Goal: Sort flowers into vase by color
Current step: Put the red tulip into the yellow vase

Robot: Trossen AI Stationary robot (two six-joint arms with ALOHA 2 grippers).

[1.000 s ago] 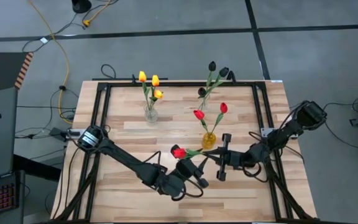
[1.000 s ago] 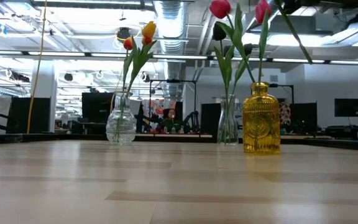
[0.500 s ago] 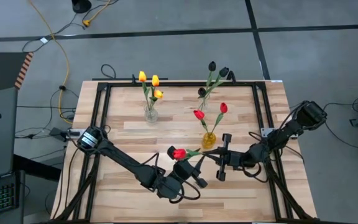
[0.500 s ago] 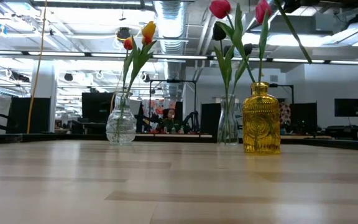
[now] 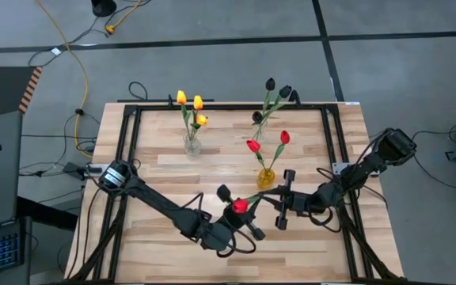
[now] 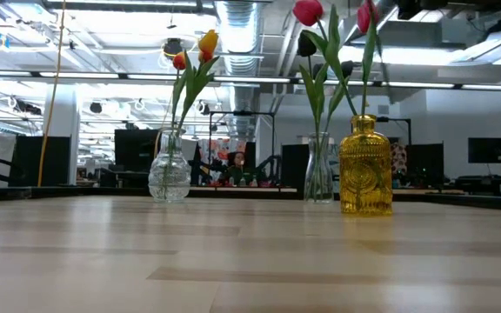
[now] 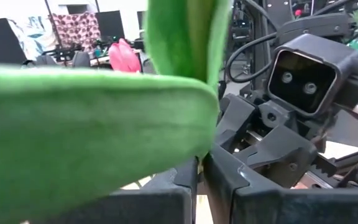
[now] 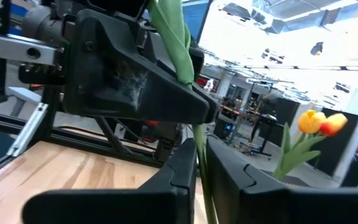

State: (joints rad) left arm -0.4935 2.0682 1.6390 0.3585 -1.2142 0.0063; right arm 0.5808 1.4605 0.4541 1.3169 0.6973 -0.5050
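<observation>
We have one red tulip (image 5: 240, 206) caught between both arms near the middle of the desk (image 5: 157, 229), toward its front edge, and the step in hand looks like a handover of that flower. The left gripper (image 5: 242, 218) is clamped on the stem well below the red head, and the right gripper (image 5: 279, 200) is pinched on the same thin stem (image 8: 199, 163) farther along, so we should let only one side release at a time and keep the stem straight rather than bowed between the two. We judge the flower belongs in the amber vase (image 5: 266, 179), which stands just behind the grippers and already holds two red tulips (image 5: 253, 146); we would lift high enough to clear those heads, then lower the stem end into the narrow neck. The stem is slender and flexible, with a broad soft leaf (image 7: 92, 124) that can snag. Three yellow tulips (image 5: 190, 101) sit in the clear vase (image 5: 191, 145) toward the back left, and the dark tulips (image 5: 278, 89) stand in another clear vase (image 6: 318, 169) near the back edge.
</observation>
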